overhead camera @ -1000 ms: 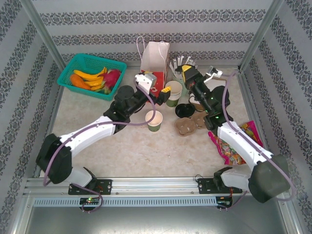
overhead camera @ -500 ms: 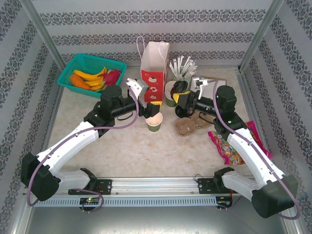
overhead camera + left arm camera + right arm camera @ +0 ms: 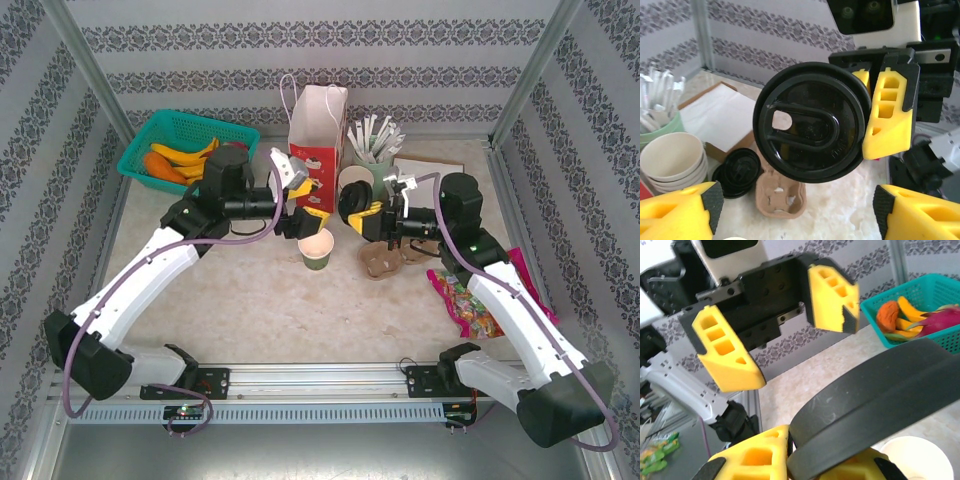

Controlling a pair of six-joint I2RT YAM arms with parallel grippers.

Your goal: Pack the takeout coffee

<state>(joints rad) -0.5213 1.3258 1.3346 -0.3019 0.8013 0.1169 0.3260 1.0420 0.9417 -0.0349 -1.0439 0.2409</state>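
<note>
We see bright, even, diffuse light in the top view, falling from above. The table (image 3: 270,300) reads pale and clear, and the arms cast only faint, soft-edged shadows on it. The straight frame posts (image 3: 88,75) lean outward toward the corners (a mild wide-angle bend). In the left wrist view the black lid (image 3: 812,122) is sharp, with a dull grey sheen along its rim and ridges, while the yellow fingertips (image 3: 680,212) at the bottom edge are blurred. In the right wrist view we find the same lid close and soft, its edge washed to grey, and the near yellow pads (image 3: 765,437) are out of focus. The basket (image 3: 920,305) behind is well lit and fairly crisp.
</note>
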